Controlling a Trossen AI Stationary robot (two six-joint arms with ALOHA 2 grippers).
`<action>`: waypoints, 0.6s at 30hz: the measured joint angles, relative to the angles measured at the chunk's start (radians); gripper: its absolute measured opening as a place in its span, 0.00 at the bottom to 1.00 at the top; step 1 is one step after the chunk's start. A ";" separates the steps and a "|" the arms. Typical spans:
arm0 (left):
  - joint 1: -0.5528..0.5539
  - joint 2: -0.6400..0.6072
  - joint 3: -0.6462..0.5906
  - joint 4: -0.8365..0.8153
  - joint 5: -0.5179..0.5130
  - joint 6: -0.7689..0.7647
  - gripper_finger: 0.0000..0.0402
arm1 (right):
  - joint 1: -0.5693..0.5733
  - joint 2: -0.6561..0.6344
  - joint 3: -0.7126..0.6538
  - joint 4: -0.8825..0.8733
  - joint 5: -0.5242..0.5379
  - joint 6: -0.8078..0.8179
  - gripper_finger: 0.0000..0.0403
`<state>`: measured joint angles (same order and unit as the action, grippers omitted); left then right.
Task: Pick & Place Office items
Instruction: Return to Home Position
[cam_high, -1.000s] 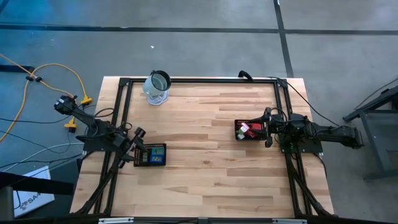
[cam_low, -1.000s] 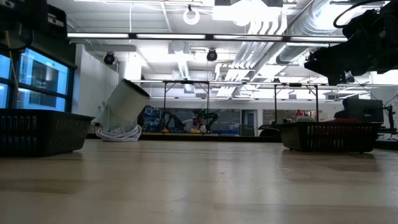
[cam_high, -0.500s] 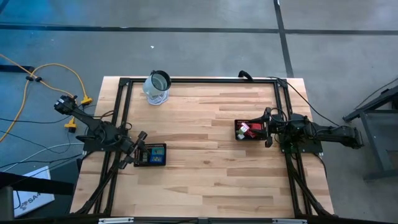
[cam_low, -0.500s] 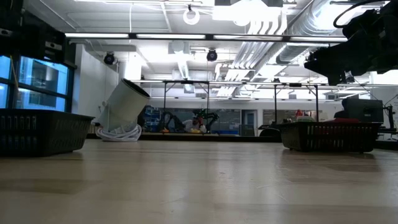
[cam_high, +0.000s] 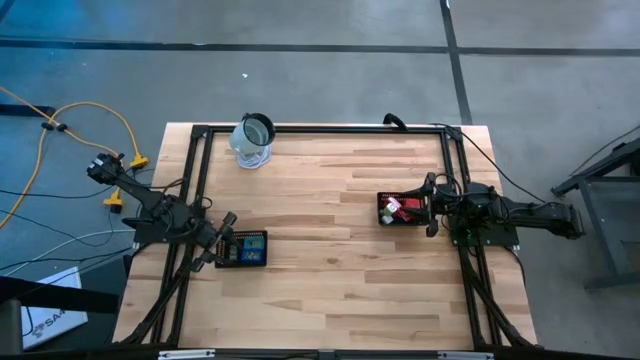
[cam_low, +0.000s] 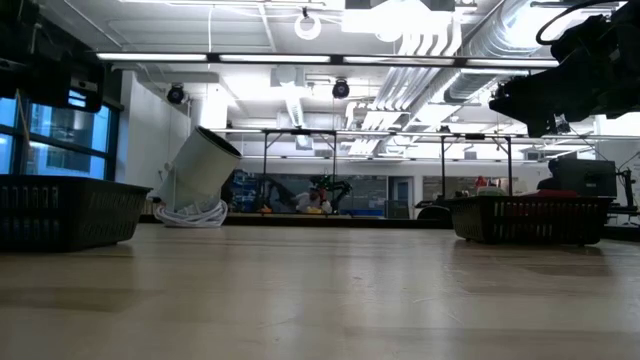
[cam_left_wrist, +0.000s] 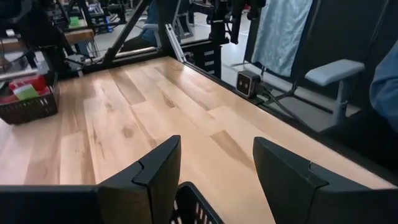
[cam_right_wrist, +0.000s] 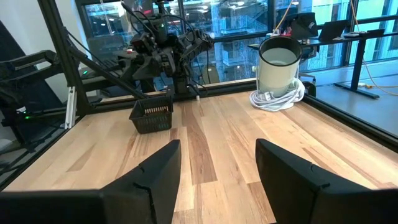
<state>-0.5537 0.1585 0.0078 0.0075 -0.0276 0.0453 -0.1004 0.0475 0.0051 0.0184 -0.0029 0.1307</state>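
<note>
The items, red and pink with a pale green piece among them, lie heaped in the right tray. They are well apart from a blue block, which sits in the left tray.

Over the last second only the left arm has moved. The left gripper has come down nearer the left tray and now hangs over that tray's edge, and in the low view its dark bulk has sunk lower. Its fingers are spread with nothing between them. The right gripper has kept its place above the right tray, fingers likewise apart and empty. The items have not stirred.

This suggests that the placing is over and the left arm is settling into rest, with nothing left to carry.

The items look like small, hard, blocky plastic pieces. Both trays are low rectangular baskets of black slotted plastic that can be seen through. The table is pale, smooth planked wood with darker streaks, ringed by a black metal frame. At its far edge stands a round white jar with a dark rim and a white cord coiled at its foot.
</note>
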 joint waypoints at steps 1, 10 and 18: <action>0.000 0.000 0.000 0.000 0.000 -0.016 0.48 | 0.000 0.000 0.000 0.000 0.000 0.000 0.48; 0.001 0.000 0.000 0.063 0.011 -0.066 0.48 | 0.000 0.000 0.000 0.000 0.000 0.000 0.48; 0.001 0.000 0.000 0.048 0.010 -0.019 0.48 | 0.000 0.000 0.000 0.000 0.000 0.000 0.48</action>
<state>-0.5529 0.1585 0.0078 0.0555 -0.0176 0.0261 -0.1004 0.0471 0.0052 0.0182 -0.0029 0.1310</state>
